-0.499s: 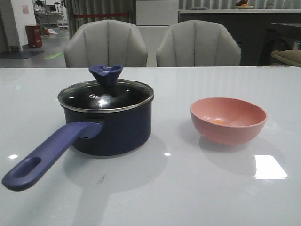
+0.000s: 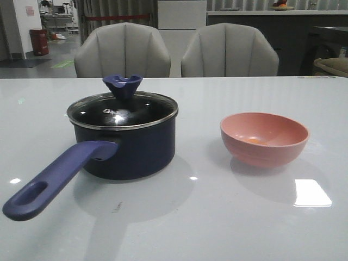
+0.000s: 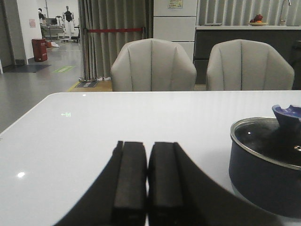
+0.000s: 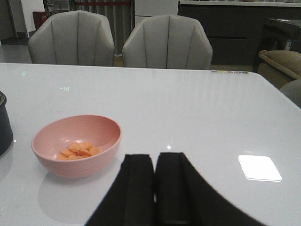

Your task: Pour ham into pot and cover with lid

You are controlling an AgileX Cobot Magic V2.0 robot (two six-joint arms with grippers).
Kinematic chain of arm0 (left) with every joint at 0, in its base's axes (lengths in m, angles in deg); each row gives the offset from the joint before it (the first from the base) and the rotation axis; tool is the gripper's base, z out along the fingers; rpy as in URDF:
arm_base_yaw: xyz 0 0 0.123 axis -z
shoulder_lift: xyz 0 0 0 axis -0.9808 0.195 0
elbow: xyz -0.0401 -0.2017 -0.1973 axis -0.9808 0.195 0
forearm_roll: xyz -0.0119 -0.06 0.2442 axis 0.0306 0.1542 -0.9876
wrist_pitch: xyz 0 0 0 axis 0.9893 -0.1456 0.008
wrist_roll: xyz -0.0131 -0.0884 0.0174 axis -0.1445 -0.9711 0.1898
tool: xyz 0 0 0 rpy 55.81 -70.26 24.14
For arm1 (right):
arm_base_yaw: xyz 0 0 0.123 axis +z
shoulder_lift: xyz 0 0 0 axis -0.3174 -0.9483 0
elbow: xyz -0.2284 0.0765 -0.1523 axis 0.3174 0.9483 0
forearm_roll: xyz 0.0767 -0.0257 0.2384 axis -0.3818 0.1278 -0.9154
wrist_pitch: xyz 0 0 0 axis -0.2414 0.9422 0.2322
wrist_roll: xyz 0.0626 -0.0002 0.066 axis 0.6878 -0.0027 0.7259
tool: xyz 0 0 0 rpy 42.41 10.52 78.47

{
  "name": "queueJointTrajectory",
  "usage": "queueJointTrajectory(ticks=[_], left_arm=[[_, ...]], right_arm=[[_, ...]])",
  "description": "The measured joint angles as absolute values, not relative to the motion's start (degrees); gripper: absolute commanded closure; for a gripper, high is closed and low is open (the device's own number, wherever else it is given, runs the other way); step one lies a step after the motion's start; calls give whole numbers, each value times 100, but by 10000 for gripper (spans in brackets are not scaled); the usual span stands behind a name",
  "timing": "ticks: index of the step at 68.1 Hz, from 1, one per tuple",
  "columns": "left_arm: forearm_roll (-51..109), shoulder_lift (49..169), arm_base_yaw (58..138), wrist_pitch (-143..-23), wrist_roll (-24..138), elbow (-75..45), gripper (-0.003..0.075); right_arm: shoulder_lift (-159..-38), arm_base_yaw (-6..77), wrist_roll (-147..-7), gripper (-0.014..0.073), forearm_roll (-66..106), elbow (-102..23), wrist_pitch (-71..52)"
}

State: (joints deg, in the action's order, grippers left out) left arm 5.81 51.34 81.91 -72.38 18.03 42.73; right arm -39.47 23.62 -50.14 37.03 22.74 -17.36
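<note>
Sitting on a glossy white worktop (image 2: 179,228), a dark navy saucepan (image 2: 128,147) wears its clear glass lid (image 2: 122,111), the steel rim seated all round the pot's mouth and the flared dark blue knob (image 2: 122,86) standing upright at the centre. The pan's long purple-blue handle (image 2: 57,176), slotted at its end, reaches toward the near left of the front view. To the pan's right, apart from it, stands a round pink bowl (image 2: 265,138); the right wrist view shows several flat orange-tan ham slices (image 4: 79,150) lying together in the bottom of the bowl.

Neither arm appears in the front view. The left tool (image 3: 147,181) is closed, its two black pads pressed together with nothing between them, hanging over bare worktop beside the saucepan and clear of it. The right tool (image 4: 154,188) is likewise closed and empty, its pads meeting over the worktop near the pink bowl without touching it. Two grey upholstered chairs (image 2: 122,51) stand behind the far edge of the worktop.
</note>
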Motion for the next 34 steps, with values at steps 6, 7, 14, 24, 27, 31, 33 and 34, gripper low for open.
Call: queueJointTrajectory(ticks=[6, 7, 14, 24, 27, 31, 33, 34], left_arm=[[581, 5134, 8191, -7238, 1803, 4273, 599], [581, 5134, 8191, -7238, 1803, 4273, 599], [581, 5134, 8191, -7238, 1803, 4273, 599], [581, 5134, 8191, -6959, 1803, 4273, 599], [581, 5134, 8191, -6789, 1803, 4273, 599], [581, 5134, 8191, -6546, 1803, 4273, 599], [581, 5134, 8191, -6355, 1803, 4273, 599], [581, 5134, 8191, -6355, 1803, 4273, 599]], right_arm=[[-3947, 2362, -5014, 447, 3703, 2274, -1736], [-3947, 2362, -5014, 447, 3703, 2274, -1736], [-3947, 2362, -5014, 447, 3703, 2274, -1736], [-3947, 2362, -5014, 447, 3703, 2274, -1736], [-3947, 2362, -5014, 447, 3703, 2274, -1736], [-3947, 2362, -5014, 447, 3703, 2274, -1736], [-3947, 2362, -5014, 447, 3703, 2274, -1736], [-3947, 2362, -5014, 447, 3703, 2274, -1736]])
